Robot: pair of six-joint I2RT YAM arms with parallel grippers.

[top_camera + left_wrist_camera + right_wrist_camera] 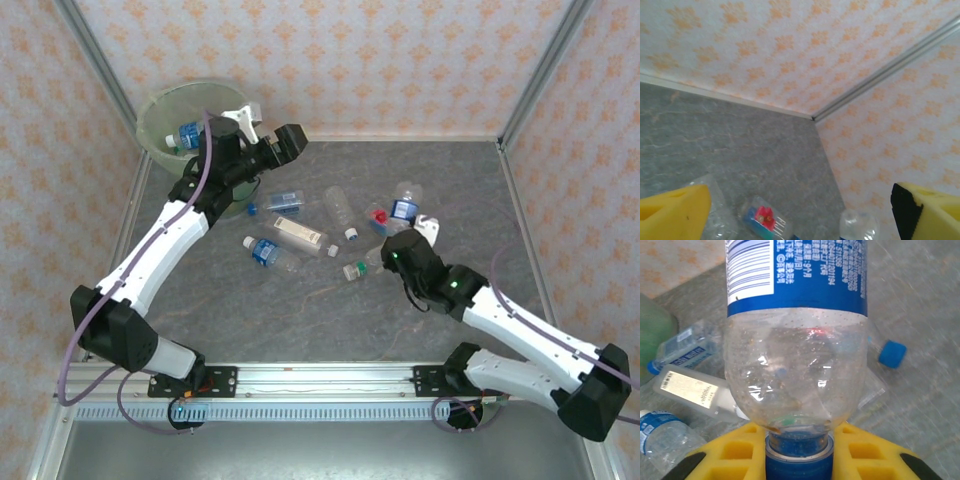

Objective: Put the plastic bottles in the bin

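Right gripper (799, 452) tight on blue-capped bottle (795, 365); left gripper (801, 205) spread wide (beside bin (165, 95) rim), bare tabletop (740, 150) beyond.

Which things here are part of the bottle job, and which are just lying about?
Job: bin; bottle gripped at its neck by right gripper; loose bottles on the table.
Not the job: patterned walls.

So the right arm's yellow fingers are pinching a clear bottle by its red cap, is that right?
Not quite: the cap is blue, not red. The right wrist view shows the right gripper shut on the clear bottle at that blue cap.
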